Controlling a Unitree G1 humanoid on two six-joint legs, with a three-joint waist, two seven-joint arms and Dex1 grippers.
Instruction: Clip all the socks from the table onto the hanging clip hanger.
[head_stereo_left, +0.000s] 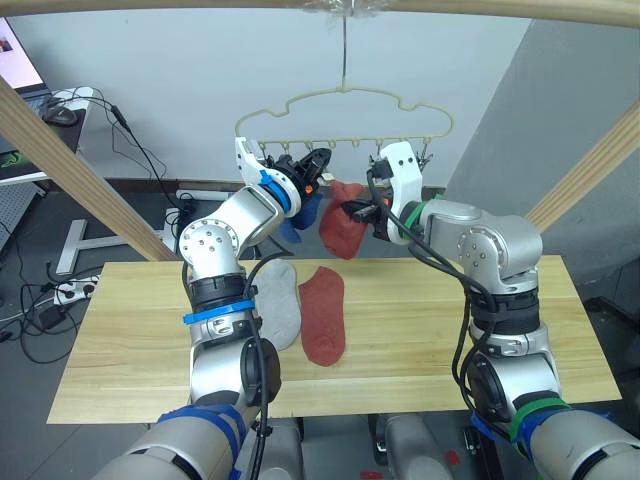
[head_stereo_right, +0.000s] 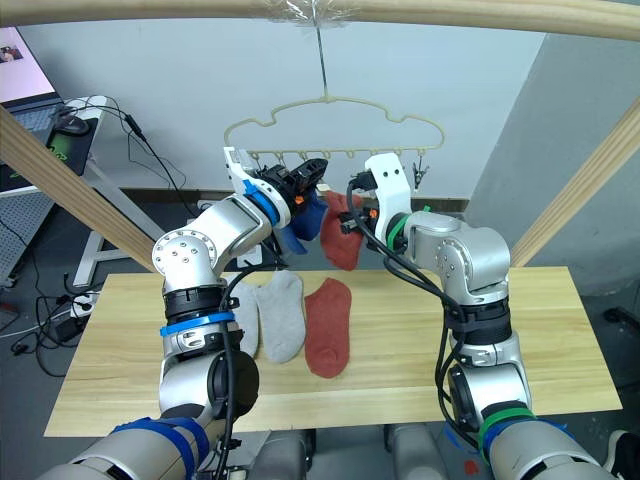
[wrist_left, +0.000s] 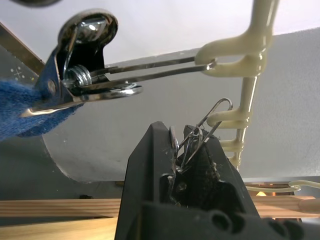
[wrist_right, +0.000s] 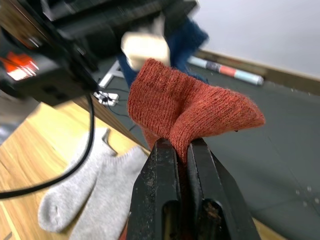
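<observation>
Rust-red sock (wrist_right: 192, 112) is hanging toe-down at 12 o'clock, pinched by the closed right gripper (wrist_right: 182, 150). The left wrist view is revealing the left gripper (wrist_left: 187, 150) squeezing a clip (wrist_left: 192, 142) on the clip hanger (head_stereo_left: 345, 105).

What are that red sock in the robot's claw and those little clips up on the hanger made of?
The rust red sock looks like soft knitted fabric: ribbed stitches show and it folds limply in the right gripper. The clips look like shiny bare metal, mirror-bright with a coiled spring. The clip hanger seems pale, plastic-coated wire.
</observation>
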